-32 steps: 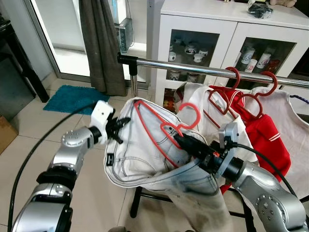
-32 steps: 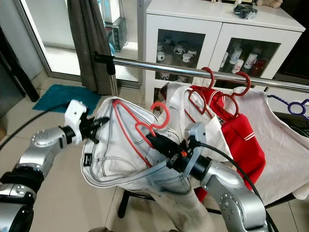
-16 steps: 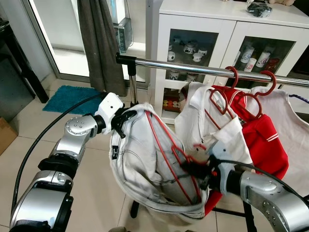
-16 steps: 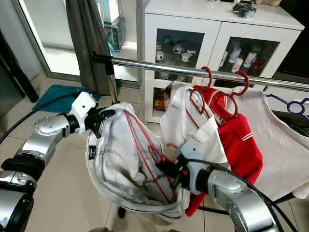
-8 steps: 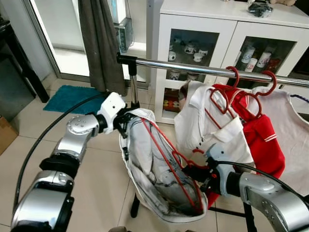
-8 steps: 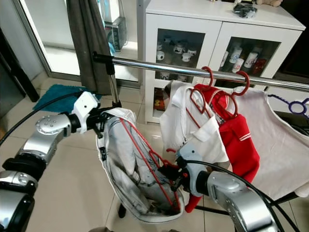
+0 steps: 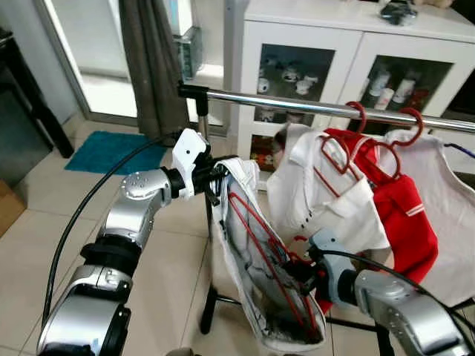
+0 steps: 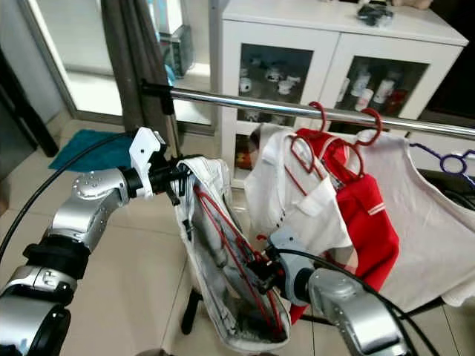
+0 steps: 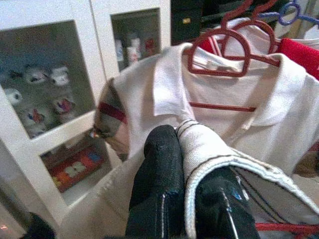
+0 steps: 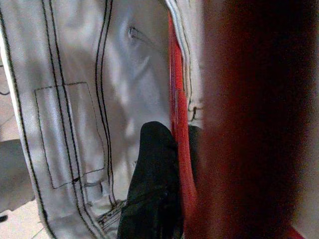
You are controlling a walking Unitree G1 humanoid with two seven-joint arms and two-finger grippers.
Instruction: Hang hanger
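Below the chrome rail (image 7: 312,106), the left pincer grips stitched white denim (image 7: 245,252), the right a red hanger.

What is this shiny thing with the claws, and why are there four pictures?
It's a robot helper with two silver arms. Two pictures come from cameras in its head, looking down at its arms. The other two come from cameras on its wrists, looking along its black fingers. The left gripper pinches the waistband of white jeans. The right gripper pinches a red hanger tucked inside the jeans. Behind is a metal clothes rail where a white shirt and red shirt already hang on red hangers.
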